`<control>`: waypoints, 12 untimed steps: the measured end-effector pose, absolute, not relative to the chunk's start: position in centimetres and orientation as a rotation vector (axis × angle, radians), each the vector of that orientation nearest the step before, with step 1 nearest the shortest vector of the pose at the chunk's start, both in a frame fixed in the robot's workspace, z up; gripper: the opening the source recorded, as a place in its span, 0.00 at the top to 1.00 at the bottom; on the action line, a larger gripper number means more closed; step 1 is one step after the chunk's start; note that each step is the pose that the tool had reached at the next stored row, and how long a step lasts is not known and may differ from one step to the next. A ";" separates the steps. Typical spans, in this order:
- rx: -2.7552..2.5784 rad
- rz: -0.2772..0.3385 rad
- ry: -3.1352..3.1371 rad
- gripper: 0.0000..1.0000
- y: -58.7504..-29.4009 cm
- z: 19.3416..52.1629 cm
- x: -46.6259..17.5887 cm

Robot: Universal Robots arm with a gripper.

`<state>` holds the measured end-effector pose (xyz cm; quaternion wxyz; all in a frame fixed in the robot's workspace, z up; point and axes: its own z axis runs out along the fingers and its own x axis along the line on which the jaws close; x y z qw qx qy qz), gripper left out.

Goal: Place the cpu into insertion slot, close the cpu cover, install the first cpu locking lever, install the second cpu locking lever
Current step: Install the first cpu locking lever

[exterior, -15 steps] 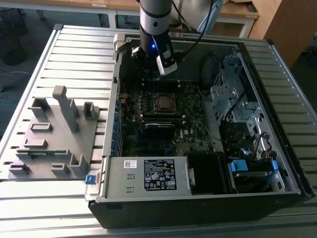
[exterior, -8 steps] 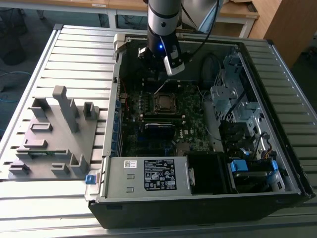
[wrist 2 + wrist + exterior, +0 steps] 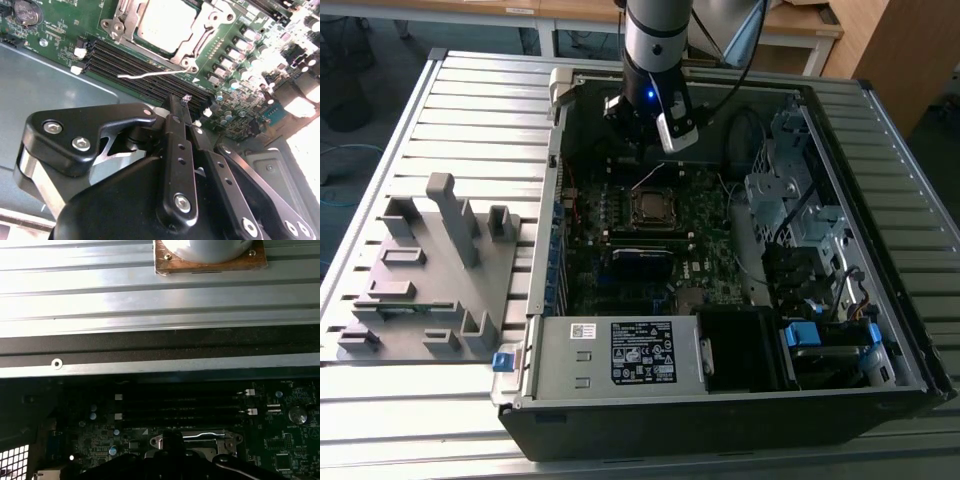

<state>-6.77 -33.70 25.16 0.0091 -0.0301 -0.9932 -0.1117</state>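
The cpu [image 3: 159,21] lies flat in the insertion slot [image 3: 653,207], its silver-grey top facing up. The cpu cover [image 3: 196,44] rests down around it as a silvery frame. One thin locking lever [image 3: 150,74] stands free beside the socket, and in the exterior view the lever [image 3: 650,178] rises just behind the slot. My gripper [image 3: 184,102] hovers over the memory slots next to the socket, shut with nothing between its fingers, its tip a short way from the lever. In the exterior view the gripper [image 3: 638,150] hangs just beyond the slot. The socket's edge [image 3: 192,438] appears in the first wrist view.
The green board lies inside an open computer case [image 3: 550,200] on a slatted metal table [image 3: 470,110]. Long black memory slots [image 3: 135,62] run beside the socket. A drive cage [image 3: 790,190], a power supply [image 3: 620,350] and a grey fixture [image 3: 430,270] surround the work area.
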 end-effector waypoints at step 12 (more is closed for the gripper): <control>-0.089 -0.354 -3.133 0.90 -33.7 24.6 -6.8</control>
